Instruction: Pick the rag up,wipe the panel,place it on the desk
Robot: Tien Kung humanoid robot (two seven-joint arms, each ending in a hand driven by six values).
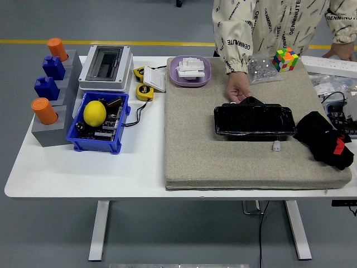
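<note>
A glossy black panel (254,120) lies flat on the beige mat (223,162), a small white connector on a thin lead at its front edge. A person stands at the far side, one hand (237,89) resting on the panel's far left edge. The rag (322,137) is a crumpled black cloth with a red patch. It lies on the mat just right of the panel, close to the picture's right edge. Neither of my hands shows in the head view.
A Rubik's cube (285,59) and a clear bag sit at the mat's far edge, beside a purple dish (190,71) of white parts. Left of the mat are a blue bin (97,125) holding a lemon, a grey stand with blue and orange blocks, a white box and tape measures.
</note>
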